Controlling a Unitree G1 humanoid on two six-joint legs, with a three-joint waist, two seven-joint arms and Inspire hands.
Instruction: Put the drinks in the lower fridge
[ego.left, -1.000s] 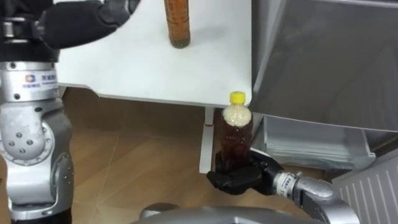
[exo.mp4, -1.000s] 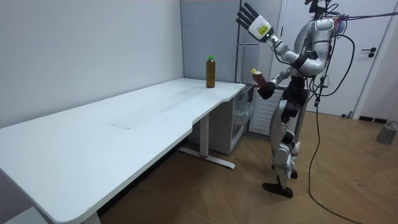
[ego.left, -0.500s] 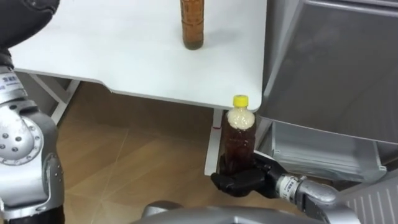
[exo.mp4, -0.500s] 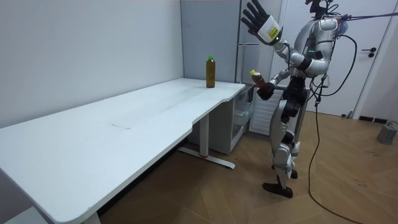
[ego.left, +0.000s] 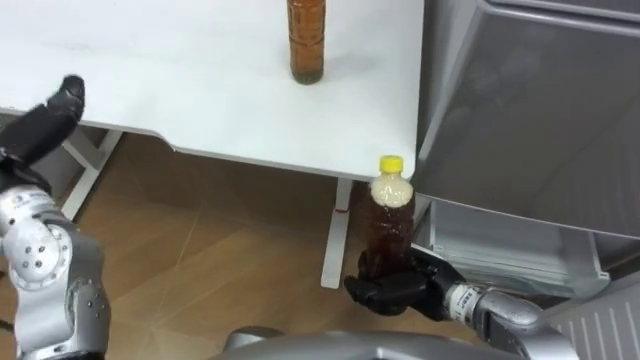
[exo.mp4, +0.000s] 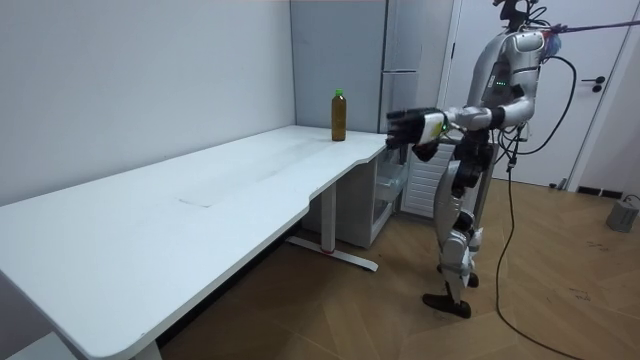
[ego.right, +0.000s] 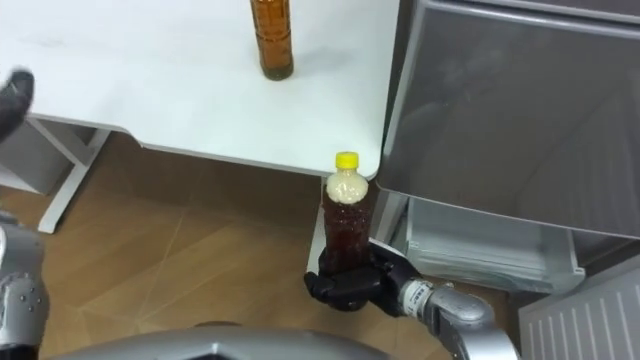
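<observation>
Looking down through the head camera, I have the left hand (ego.left: 40, 125) at the far left, held out level in front of the robot. Its fingers (ego.left: 70, 92) look straight and empty, though I see too little of them to be sure. Ahead of those fingers and off to their right, the amber bottle (ego.left: 306, 40) stands upright on the white table (ego.left: 180, 110), close to the table's right end. Further right and lower, the right hand (ego.left: 395, 290) has its dark fingers (ego.left: 372, 292) clamped round the bottom half of the yellow-capped bottle (ego.left: 390, 215). This bottle is upright, dark with pale foam under the cap, and sits just below the table's corner, above the wooden floor (ego.left: 230, 260). Right of those fingers is the grey fridge (ego.left: 530, 100). Its upper door is closed, its lower compartment is open on a white drawer (ego.left: 500, 245), and the held bottle is just outside that. In the room view the robot stands at the table's end.
</observation>
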